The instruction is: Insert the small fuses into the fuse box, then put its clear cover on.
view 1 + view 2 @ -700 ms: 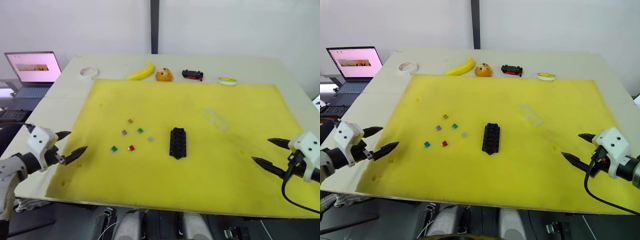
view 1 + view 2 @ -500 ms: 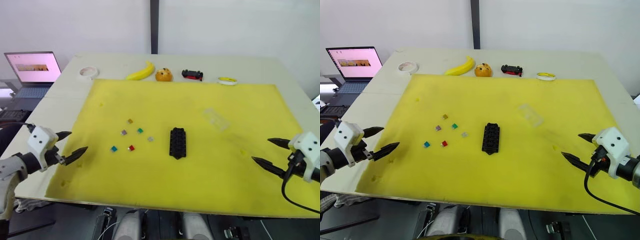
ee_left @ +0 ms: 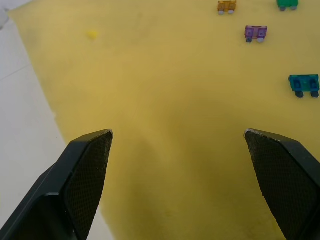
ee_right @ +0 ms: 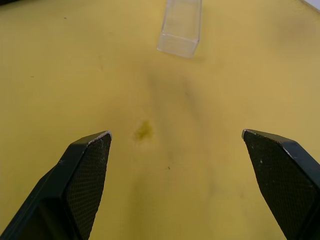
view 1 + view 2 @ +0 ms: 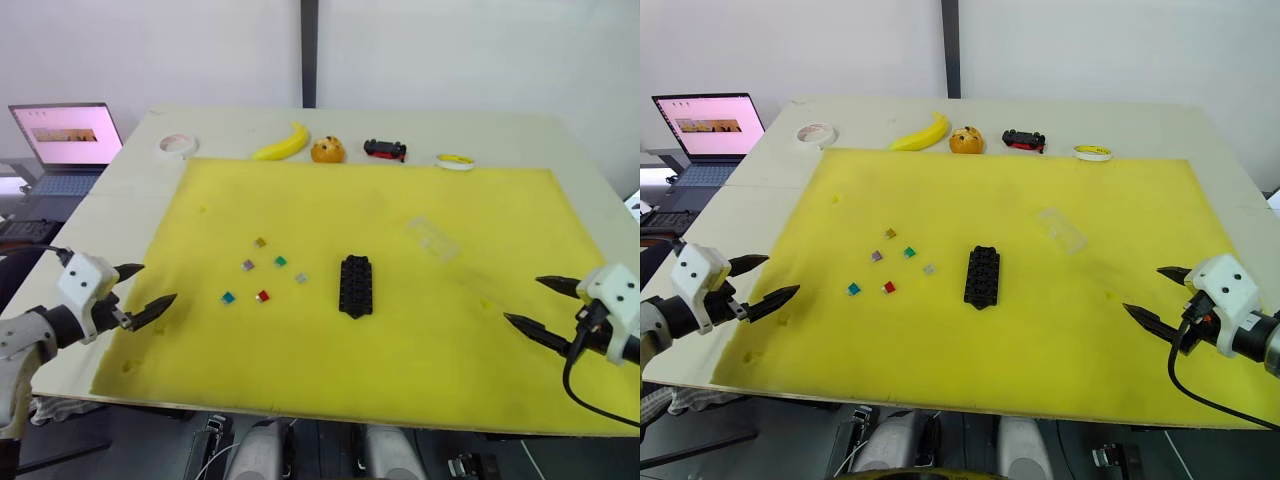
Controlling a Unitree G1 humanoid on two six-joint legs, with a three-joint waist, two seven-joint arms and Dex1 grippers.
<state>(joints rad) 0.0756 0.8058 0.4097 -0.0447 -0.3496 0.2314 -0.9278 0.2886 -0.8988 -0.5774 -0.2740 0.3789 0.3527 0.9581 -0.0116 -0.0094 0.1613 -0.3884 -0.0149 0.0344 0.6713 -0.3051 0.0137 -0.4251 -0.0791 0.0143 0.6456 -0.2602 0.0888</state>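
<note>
The black fuse box lies in the middle of the yellow mat. To its left the small fuses are scattered: brown-yellow, purplish, green, grey, teal and red. The clear cover lies on the mat to the right of and beyond the box, also seen from the right wrist. My left gripper hovers open over the mat's left edge, short of the teal fuse. My right gripper is open and empty at the right, nearer than the cover.
Along the table's far side beyond the mat are a white tape roll, a banana, a muffin, a red-and-black toy car and a yellow ring. An open laptop stands at the far left.
</note>
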